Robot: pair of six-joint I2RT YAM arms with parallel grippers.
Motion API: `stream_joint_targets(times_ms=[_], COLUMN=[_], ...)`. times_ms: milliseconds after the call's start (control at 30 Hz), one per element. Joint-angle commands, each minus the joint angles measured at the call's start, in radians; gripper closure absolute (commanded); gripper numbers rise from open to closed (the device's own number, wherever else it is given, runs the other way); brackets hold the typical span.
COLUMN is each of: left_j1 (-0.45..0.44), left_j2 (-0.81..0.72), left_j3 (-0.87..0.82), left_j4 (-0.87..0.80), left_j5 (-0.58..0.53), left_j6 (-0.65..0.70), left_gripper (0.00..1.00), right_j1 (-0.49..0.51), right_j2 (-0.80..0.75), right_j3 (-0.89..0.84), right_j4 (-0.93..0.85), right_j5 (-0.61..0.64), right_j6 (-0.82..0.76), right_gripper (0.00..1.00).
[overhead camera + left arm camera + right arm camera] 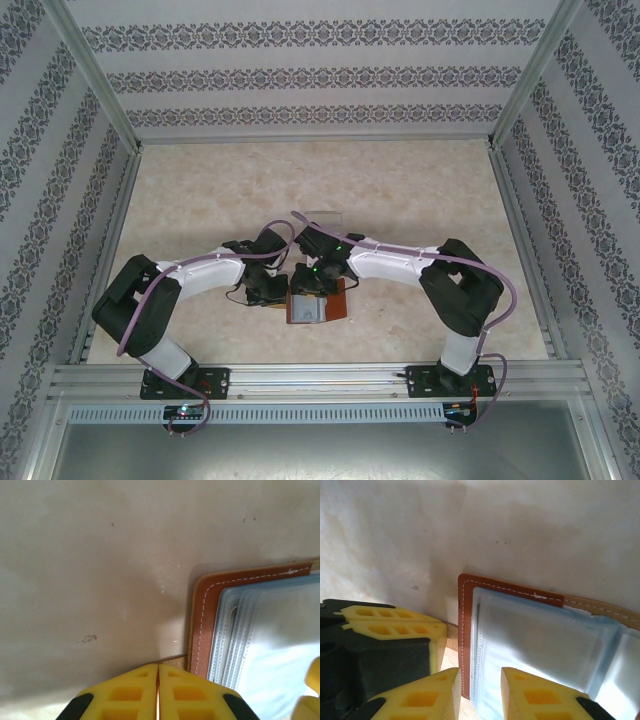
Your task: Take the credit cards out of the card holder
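Card holder (318, 306) lies spread open at the 6 o'clock side of the table (200, 200), grey-blue pockets (535, 635) facing up. Left gripper (158, 692) is closed tight on the tan leather strap, sitting just off the holder's 9 o'clock edge. Right gripper (480, 697) hovers at its 12 o'clock, jaws a little apart, gripping nothing. Whether the credit cards sit in those pockets, I can't tell. My read: holder opened, arms in place, every card left to pull

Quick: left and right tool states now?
Left tool: closed on the tan leather strap.
Right tool: partly open above the wallet edge.
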Motion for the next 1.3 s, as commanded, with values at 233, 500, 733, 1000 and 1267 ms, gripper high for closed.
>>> stream_joint_targets(times_ms=[233,500,733,1000,1267], left_j1=[-0.013,-0.013,-0.013,-0.013,-0.013], left_j2=[-0.006,-0.011,-0.012,-0.020,-0.020], left_j3=[-0.029,-0.028,-0.025,-0.029,-0.030], left_j4=[0.017,0.016,0.014,0.013,0.012], left_j5=[0.003,0.002,0.004,0.004,0.006], left_j6=[0.013,0.017,0.022,0.024,0.026], left_gripper=[0.92,0.92,0.92,0.92,0.92], right_j1=[0.027,0.036,0.051,0.072,0.083], right_j2=[0.048,0.045,0.050,0.057,0.040], right_j3=[0.018,0.044,0.092,0.147,0.168], right_j4=[0.004,-0.111,-0.225,-0.332,-0.409], right_j5=[0.005,0.098,0.185,0.270,0.341], right_j6=[0.035,0.016,-0.011,-0.034,-0.037], right_gripper=[0.70,0.62,0.53,0.45,0.44])
